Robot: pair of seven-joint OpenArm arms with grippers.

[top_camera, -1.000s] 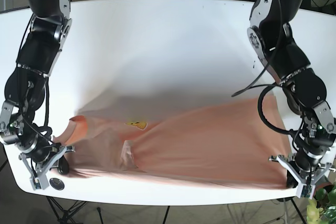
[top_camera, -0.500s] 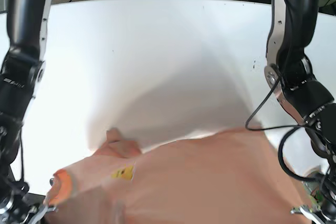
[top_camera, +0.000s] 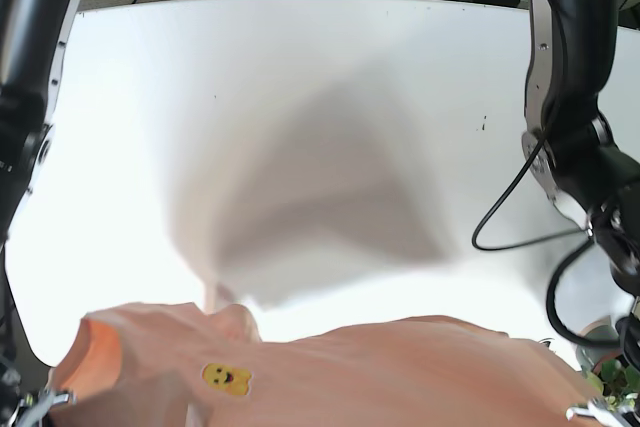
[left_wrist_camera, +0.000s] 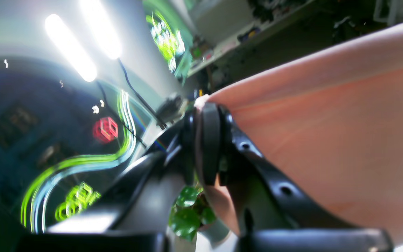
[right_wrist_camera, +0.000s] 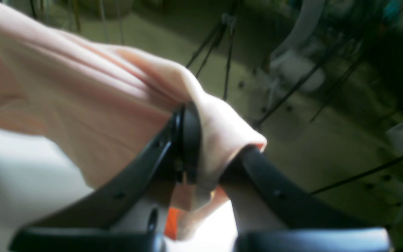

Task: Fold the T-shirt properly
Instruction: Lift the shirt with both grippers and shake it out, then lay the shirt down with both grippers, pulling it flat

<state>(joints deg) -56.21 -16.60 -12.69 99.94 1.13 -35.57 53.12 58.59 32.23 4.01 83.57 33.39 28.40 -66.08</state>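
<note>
The peach T-shirt (top_camera: 380, 377) with a yellow logo (top_camera: 225, 378) hangs lifted off the white table (top_camera: 320, 97), stretched between both grippers along the bottom of the base view. My left gripper (left_wrist_camera: 215, 140) is shut on a corner of the shirt (left_wrist_camera: 327, 122); in the base view it barely shows at the bottom right (top_camera: 588, 413). My right gripper (right_wrist_camera: 215, 154) is shut on a bunched edge of the shirt (right_wrist_camera: 82, 105) near the collar side; it shows at the bottom left of the base view (top_camera: 40, 407). The shirt's lower part is cut off by the frame.
The shirt casts a broad shadow (top_camera: 330, 197) on the table. A black cable (top_camera: 510, 217) loops from the left arm over the table's right edge. A green plant (top_camera: 620, 382) stands beyond the near right corner, also seen in the left wrist view (left_wrist_camera: 187, 210).
Both grippers have lifted the shirt higher above the table and pulled it toward the camera. The shirt, already held above the table a second ago, now hangs higher and fills the bottom of the base view.
</note>
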